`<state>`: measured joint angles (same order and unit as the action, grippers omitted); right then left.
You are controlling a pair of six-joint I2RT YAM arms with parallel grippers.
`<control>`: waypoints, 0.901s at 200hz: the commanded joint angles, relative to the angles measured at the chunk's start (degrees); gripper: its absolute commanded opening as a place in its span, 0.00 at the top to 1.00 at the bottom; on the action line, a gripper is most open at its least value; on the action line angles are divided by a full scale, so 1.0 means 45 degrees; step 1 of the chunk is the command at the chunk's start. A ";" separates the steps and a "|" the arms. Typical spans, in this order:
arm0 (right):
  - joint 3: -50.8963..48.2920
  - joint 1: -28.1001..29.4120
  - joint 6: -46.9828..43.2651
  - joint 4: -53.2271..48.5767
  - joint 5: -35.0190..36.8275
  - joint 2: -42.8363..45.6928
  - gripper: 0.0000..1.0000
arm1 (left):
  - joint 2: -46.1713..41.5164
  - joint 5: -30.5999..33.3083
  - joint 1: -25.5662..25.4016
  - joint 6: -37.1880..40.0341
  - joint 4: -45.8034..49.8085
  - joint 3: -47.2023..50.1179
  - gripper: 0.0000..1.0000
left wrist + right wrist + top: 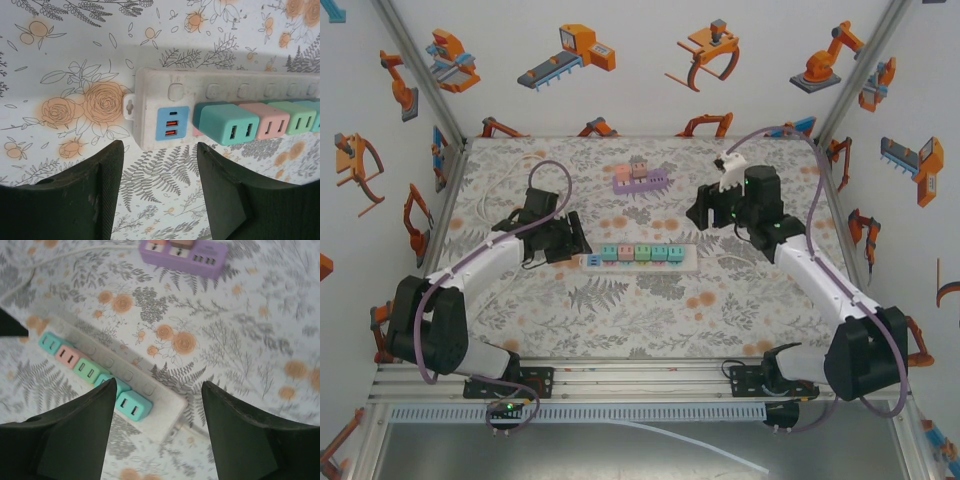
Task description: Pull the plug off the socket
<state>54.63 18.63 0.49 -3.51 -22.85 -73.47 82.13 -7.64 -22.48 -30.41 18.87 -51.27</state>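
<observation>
Worktop: flat worktop (650, 315) printed with grey ferns and orange flowers. Both arms reach over it from the near rail.
Left hand: black two-finger left hand (160, 145), low over the worktop at the left end of the socket strip. The fingers stand moderately apart with only printed surface between them. It holds nothing and is not touching the strip.
Socket: long white plastic power strip (150, 90), lying flat at mid-worktop.
Socket long axis: left to right in the top view, roughly parallel to the near edge. The end with the small blue USB panel (172, 122) is on the left, towards the left hand.
Plugs: row of five blocky plastic plug adapters (642, 253), all seated in the strip's upper face, side by side along its length.
Plug order from the blue panel: teal plug (230, 124), pink, green, teal, then the end teal plug (134, 406).
Plug pointing: each stands straight up out of the strip, with its two-slot face turned away from the strip.
Right hand: black two-finger right hand (159, 385), raised above the worktop, just beyond and to the right of the strip's right end. The fingers are well apart and hold nothing. In its wrist view the strip's right end and end teal plug lie below the gap.
Further back: short purple power strip (640, 181) near the far edge, well apart from the white one, with small plugs on top.
Backdrop: white walls (620, 100) printed with orange robot cartoons.
</observation>
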 commanded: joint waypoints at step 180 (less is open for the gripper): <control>0.0154 0.2012 -1.2082 -0.2125 -0.2298 -0.4059 0.57 | 0.2187 -0.0421 -0.0194 0.1311 0.0572 -0.0451 0.42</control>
<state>53.45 27.29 -52.93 -13.76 -33.87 -91.22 91.07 -8.88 -22.79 -25.85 20.27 -52.60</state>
